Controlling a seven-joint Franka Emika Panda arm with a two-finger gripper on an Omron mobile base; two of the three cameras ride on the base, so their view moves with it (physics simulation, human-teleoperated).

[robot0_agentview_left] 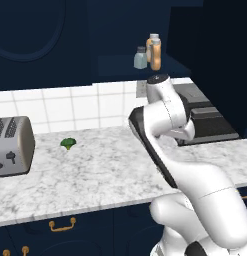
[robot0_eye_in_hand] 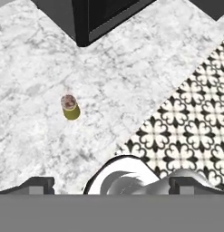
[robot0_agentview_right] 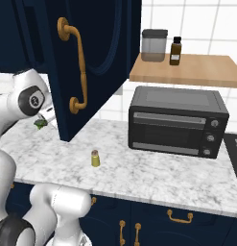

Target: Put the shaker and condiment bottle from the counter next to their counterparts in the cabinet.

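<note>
The shaker, small and yellow-green with a brownish cap, stands upright on the marbled counter in front of the open cabinet door. In the hand view the shaker lies below and ahead, left of centre. My gripper hovers well above it, open, with nothing between the fingertips. On the cabinet shelf a pale grey-green shaker stands beside orange bottle shapes. I cannot tell whether the condiment bottle is among them.
A black toaster oven stands right of the shaker, under a wooden shelf with a jar and a brown bottle. The navy door hangs open over the counter. A toaster and broccoli sit left. Patterned floor lies beyond the counter edge.
</note>
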